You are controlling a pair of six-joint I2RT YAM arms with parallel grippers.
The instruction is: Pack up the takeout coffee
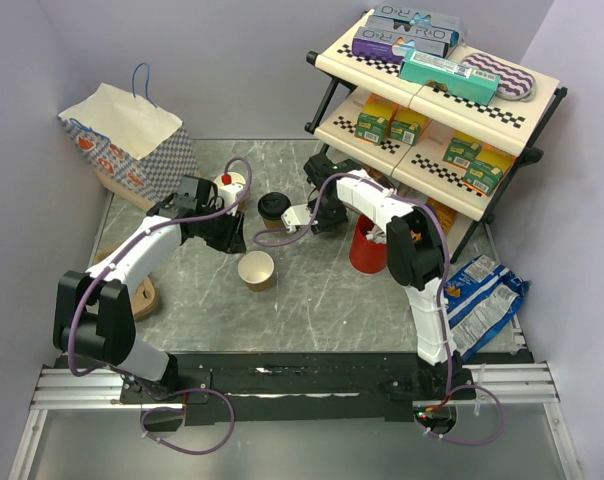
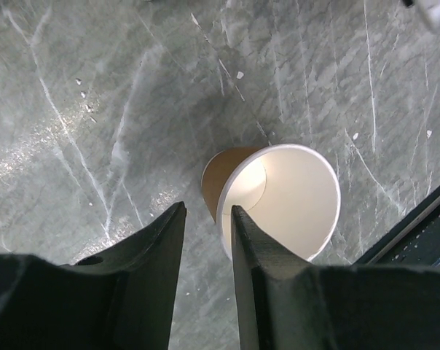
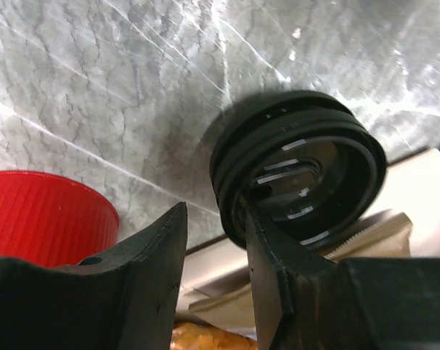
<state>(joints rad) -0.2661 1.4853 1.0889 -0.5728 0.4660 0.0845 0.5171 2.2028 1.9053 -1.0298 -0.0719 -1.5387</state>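
Note:
A takeout coffee (image 1: 273, 208), a brown paper cup with a black lid, stands mid-table; the right wrist view shows a separate, loose black lid (image 3: 300, 182) from above. My right gripper (image 1: 292, 217) (image 3: 213, 211) is just right of the coffee, open, with one fingertip against the loose lid's rim and that rim between the fingers. A lidless brown cup with a white inside (image 1: 256, 270) (image 2: 278, 200) stands nearer the front. Directly behind that cup my left gripper (image 1: 232, 238) (image 2: 207, 209) hangs open and empty, its right finger lined up with the cup's rim.
A red cup (image 1: 367, 245) (image 3: 45, 215) stands right of the right gripper. A white-topped cup (image 1: 229, 183) sits behind the left arm. A paper bag (image 1: 132, 140) stands at the back left, a stocked shelf (image 1: 432, 95) at the back right, and a snack bag (image 1: 482, 295) lies at the right.

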